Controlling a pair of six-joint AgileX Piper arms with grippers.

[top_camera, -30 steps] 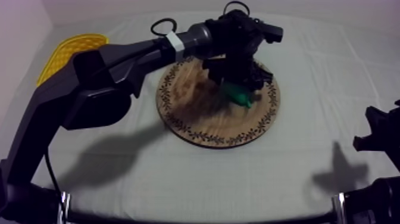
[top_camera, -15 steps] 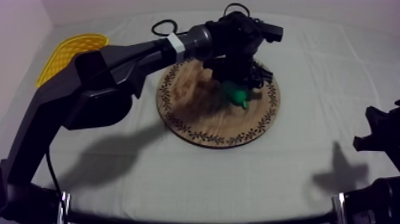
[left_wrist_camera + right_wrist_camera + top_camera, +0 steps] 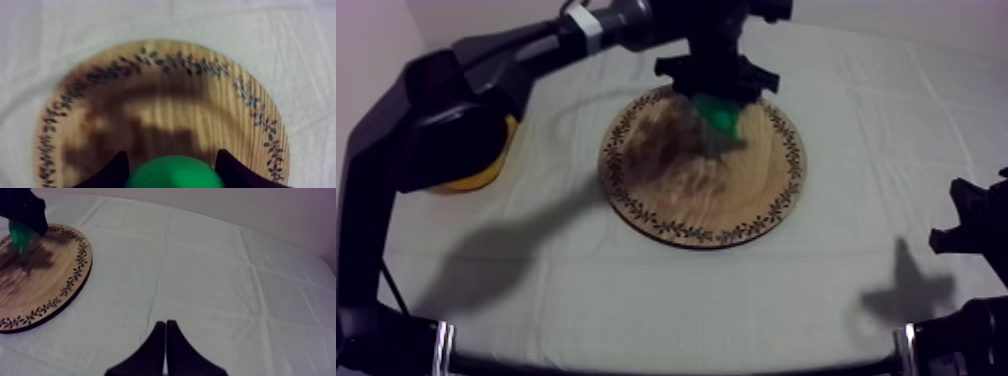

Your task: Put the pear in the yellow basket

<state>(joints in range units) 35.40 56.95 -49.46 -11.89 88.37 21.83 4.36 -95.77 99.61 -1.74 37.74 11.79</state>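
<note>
While the pear is clamped in the left gripper above the far part of the wooden board, it is best carried high to the yellow basket at the left and released low, the right gripper lying closed on nothing.

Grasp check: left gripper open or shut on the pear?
Shut on it: the left gripper has a finger on each side of the pear, above the wooden board.

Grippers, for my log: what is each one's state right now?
Left gripper: shut on the pear.
Right gripper: shut on nothing.
</note>
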